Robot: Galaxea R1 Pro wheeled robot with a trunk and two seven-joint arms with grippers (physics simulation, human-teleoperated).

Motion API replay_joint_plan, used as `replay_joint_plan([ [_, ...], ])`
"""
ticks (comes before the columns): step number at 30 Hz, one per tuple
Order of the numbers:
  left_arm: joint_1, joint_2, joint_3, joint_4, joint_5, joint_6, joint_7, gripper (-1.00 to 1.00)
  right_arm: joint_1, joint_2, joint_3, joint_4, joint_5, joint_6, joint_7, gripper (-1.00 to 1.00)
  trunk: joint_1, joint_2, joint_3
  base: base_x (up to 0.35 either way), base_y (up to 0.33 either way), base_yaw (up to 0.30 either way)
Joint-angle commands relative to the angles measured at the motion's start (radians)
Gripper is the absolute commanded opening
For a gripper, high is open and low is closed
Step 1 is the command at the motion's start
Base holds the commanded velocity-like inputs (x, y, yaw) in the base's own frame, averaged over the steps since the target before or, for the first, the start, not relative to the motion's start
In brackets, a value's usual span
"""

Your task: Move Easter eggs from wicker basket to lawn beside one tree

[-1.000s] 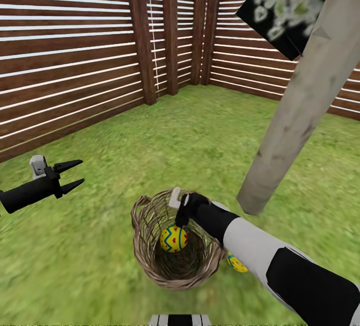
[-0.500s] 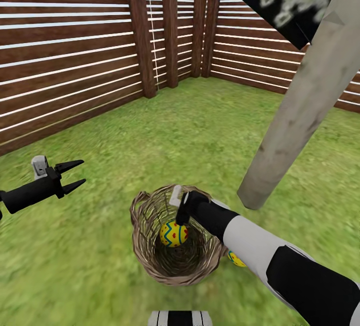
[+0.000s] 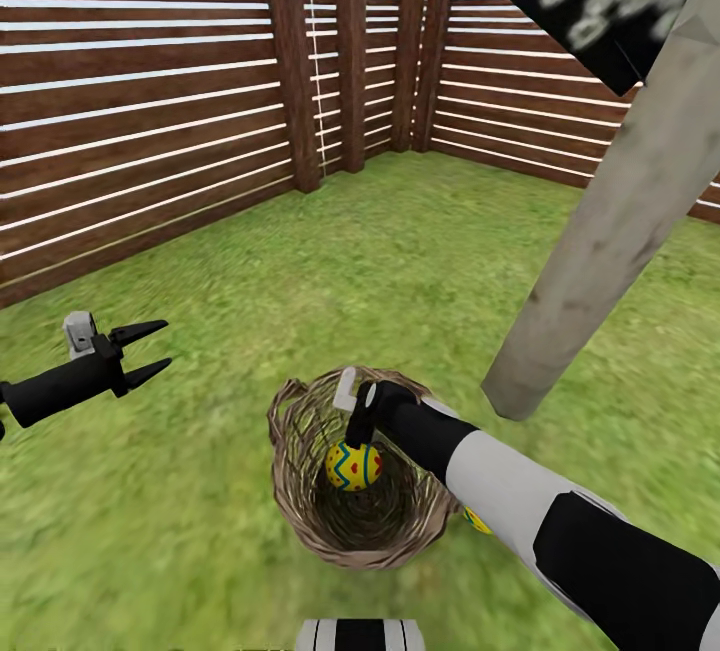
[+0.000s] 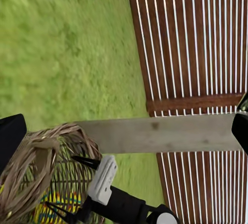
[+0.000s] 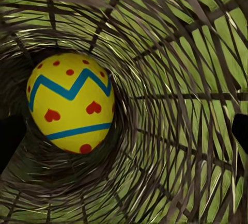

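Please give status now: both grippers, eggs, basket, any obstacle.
Right gripper open inside wicker basket, above one egg. Left gripper open, empty. Second egg on lawn beside basket. Obstacle: leaning tree trunk close to basket and right arm.

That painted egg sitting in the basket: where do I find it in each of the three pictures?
Head view: the Easter egg lies low and centre, inside the wicker basket.
Left wrist view: only a yellow sliver at the left edge, low down.
Right wrist view: large, left of centre.
Shared landmark: the basket's woven twigs.

The wicker basket [image 3: 300,471] is rough woven twig, and the Easter egg [image 3: 352,466] inside looks smooth and matt. The fence [image 3: 150,111] is slatted wood; the tree [image 3: 600,241] trunk is pale and coarse.
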Motion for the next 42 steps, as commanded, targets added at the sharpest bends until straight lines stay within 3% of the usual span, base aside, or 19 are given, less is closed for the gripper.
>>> replay_joint_plan([
  [1,-0.001,0.000,0.001,0.000,0.009,0.004,0.008,1.00,0.000,0.000,0.001,-0.001,0.010,0.002,0.007,1.00,0.000,0.000,-0.002,0.000,0.000,0.144],
  [11,-0.001,0.000,0.001,0.001,0.009,0.005,0.008,1.00,0.001,0.000,0.001,-0.007,0.010,0.001,0.007,1.00,0.000,0.000,-0.003,0.000,0.000,0.042],
  [22,-0.001,0.000,0.002,0.001,0.009,0.005,0.008,1.00,0.002,0.000,0.001,-0.008,0.010,0.001,0.008,1.00,0.000,0.000,-0.003,0.000,0.000,0.260],
  [42,-0.001,0.000,0.002,-0.002,0.009,0.007,0.008,1.00,0.007,0.000,0.006,0.011,0.016,0.003,0.010,1.00,0.005,-0.003,-0.050,0.000,0.000,0.012],
])
